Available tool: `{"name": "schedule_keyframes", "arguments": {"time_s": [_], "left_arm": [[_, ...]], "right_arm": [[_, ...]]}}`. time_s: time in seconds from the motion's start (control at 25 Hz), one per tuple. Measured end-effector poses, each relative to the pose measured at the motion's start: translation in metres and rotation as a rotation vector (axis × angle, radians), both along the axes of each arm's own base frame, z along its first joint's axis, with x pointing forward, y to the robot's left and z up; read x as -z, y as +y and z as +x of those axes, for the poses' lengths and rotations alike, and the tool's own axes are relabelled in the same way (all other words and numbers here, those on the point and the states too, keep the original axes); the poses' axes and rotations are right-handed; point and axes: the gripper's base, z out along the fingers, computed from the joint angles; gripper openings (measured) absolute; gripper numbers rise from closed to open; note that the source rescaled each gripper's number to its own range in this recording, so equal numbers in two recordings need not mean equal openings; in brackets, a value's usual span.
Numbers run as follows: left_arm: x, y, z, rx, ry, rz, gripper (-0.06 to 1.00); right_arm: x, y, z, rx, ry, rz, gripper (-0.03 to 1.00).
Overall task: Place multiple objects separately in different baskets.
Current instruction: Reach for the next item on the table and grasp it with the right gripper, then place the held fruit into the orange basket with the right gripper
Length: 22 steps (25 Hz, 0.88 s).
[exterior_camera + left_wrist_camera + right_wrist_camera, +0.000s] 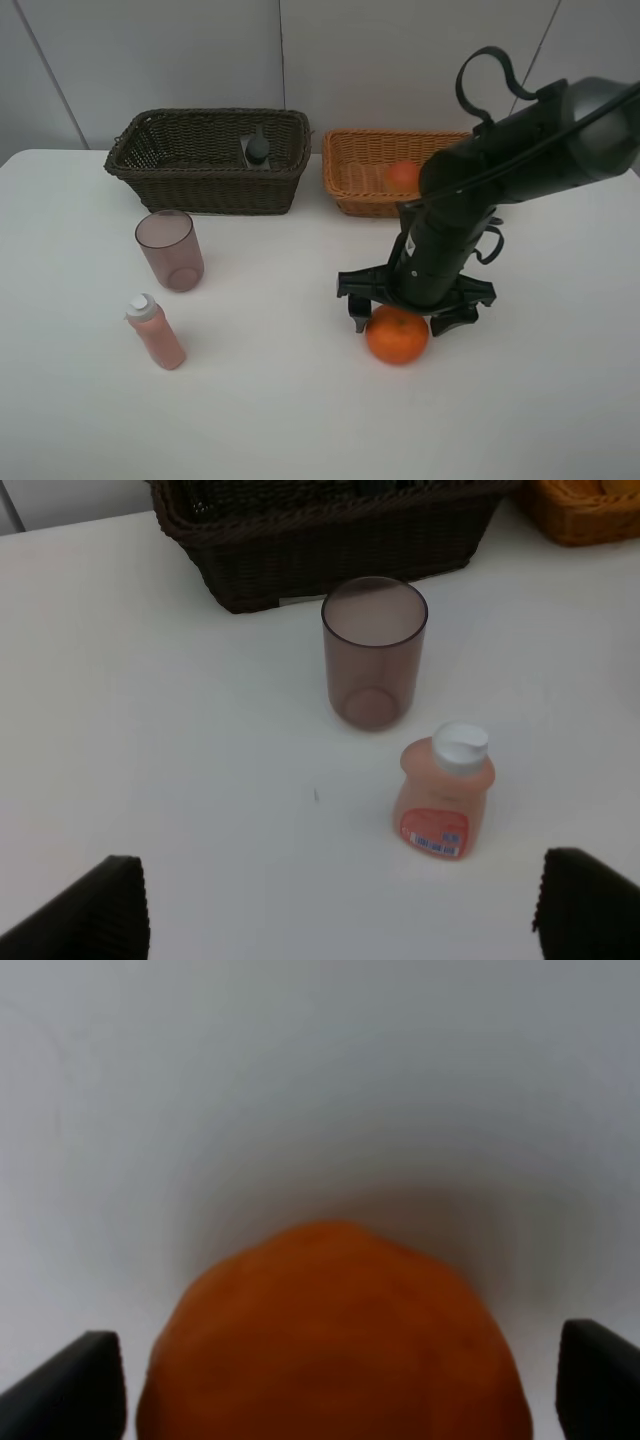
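Right end effector (399, 320) spread wide astride orange (397, 340), left end effector (345, 900) wide, empty, pink bottle (445, 795) label unreadable

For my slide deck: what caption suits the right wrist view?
Open right gripper straddling the orange on the white table.

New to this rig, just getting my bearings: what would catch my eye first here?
The big black right arm, its gripper open astride the orange in the middle of the table. To the left stand a mauve cup and a pink bottle; at the back sit a dark basket and a tan basket.
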Motion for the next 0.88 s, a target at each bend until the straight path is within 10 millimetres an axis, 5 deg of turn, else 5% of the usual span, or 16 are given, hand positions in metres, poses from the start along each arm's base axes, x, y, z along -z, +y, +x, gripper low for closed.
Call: {"name": "schedule_keyframes", "arguments": {"time_s": [0.32, 0.56, 0.88], "left_arm": [[0.0, 0.0, 0.0, 0.0, 0.0, 0.0, 1.0], [0.0, 0.0, 0.0, 0.0, 0.0, 0.0, 1.0], [0.0, 0.0, 0.0, 0.0, 0.0, 0.0, 1.0]], "right_arm": [[0.01, 0.0023, -0.0021, -0.016, 0.022, -0.024, 0.89], [0.0112, 0.003, -0.0018, -0.017, 0.02, -0.021, 0.64], [0.0113, 0.0021, -0.0028, -0.016, 0.031, -0.031, 0.64]]}}
